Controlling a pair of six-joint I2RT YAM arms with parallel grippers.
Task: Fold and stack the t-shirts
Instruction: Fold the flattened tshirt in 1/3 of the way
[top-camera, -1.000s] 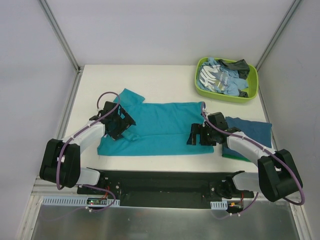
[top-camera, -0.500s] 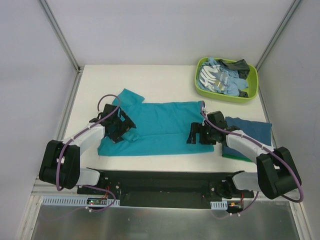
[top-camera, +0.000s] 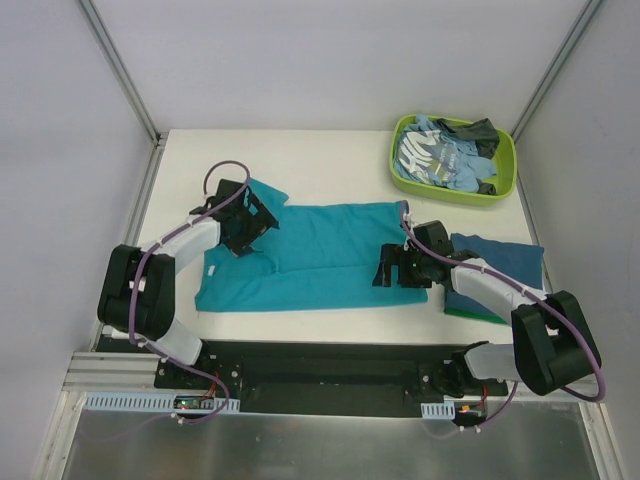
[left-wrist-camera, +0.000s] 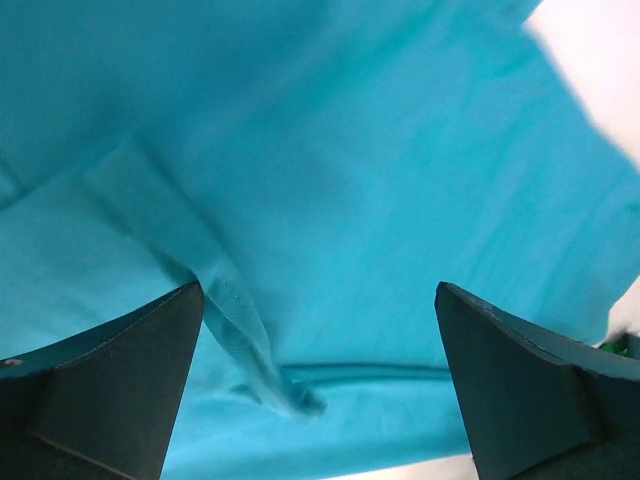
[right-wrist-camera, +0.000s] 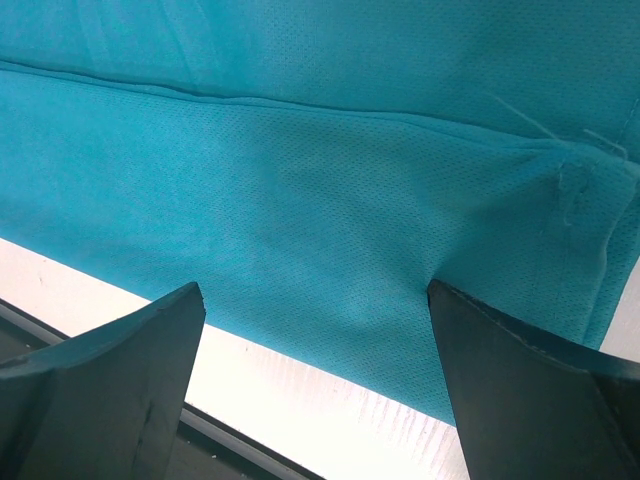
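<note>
A bright teal t-shirt (top-camera: 320, 260) lies spread flat across the middle of the table, partly folded lengthwise. My left gripper (top-camera: 243, 222) is open just over its far left sleeve; the left wrist view shows teal cloth (left-wrist-camera: 330, 200) and a hem between the open fingers, nothing held. My right gripper (top-camera: 396, 270) is open over the shirt's right end near its front edge; the right wrist view shows the cloth (right-wrist-camera: 300, 180) and bare table between the fingers. A folded dark blue-teal shirt (top-camera: 505, 265) lies on a green one (top-camera: 470, 311) at the right.
A lime-green tub (top-camera: 455, 191) at the back right holds light blue printed and dark grey shirts (top-camera: 440, 155). A black base rail (top-camera: 320, 365) runs along the near edge. White walls with metal posts enclose the table.
My left gripper has moved away from me and slightly right, from the shirt's left middle up to the far left sleeve. The small raised fold it was at still stands up. The right arm is still.
</note>
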